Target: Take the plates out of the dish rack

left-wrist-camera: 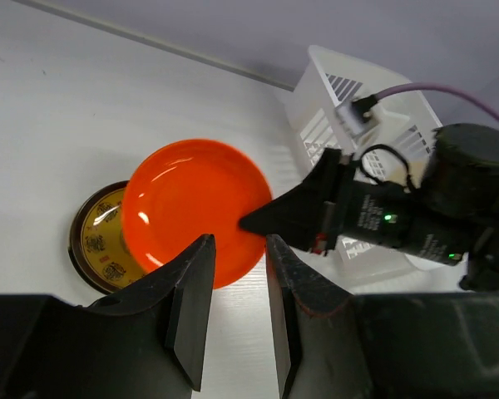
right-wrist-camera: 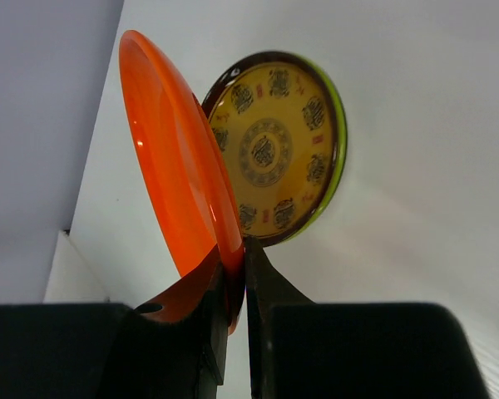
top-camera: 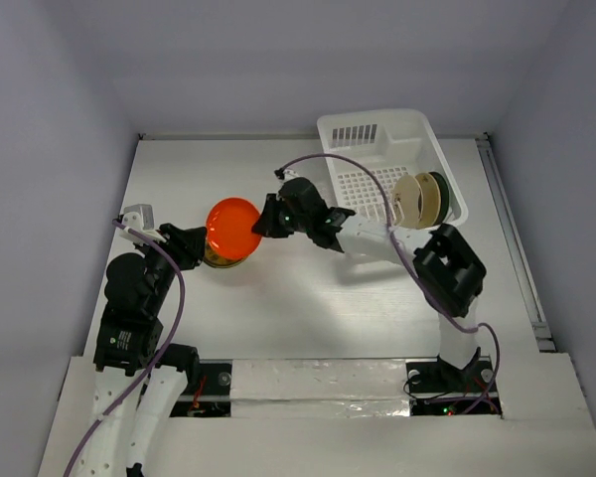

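A white desk (top-camera: 328, 298) seen from above, with two robot arms bolted at its near edge. The right arm reaches left across the middle of the desk. The right end effector (top-camera: 268, 227) is closed tight on the rim of a red-orange plate (top-camera: 233, 227), which it holds tilted on edge. Beneath that plate, flat on the desk, lies a patterned yellow plate (right-wrist-camera: 270, 154), more than half hidden from above. A lime-green rim (right-wrist-camera: 339, 125) shows along one side of it; whether that is another plate underneath cannot be told.

The left end effector (left-wrist-camera: 238, 241) sits just left of the red-orange plate, its fingers a little apart and gripping nothing. The plate's edge lies at the fingertips, though contact cannot be made out.

The white dish rack (top-camera: 350, 132) stands at the far right. A beige plate (top-camera: 409, 199) and a dark green plate (top-camera: 439, 191) stand upright at its right end, packed close. Any plates between them are hard to tell apart.
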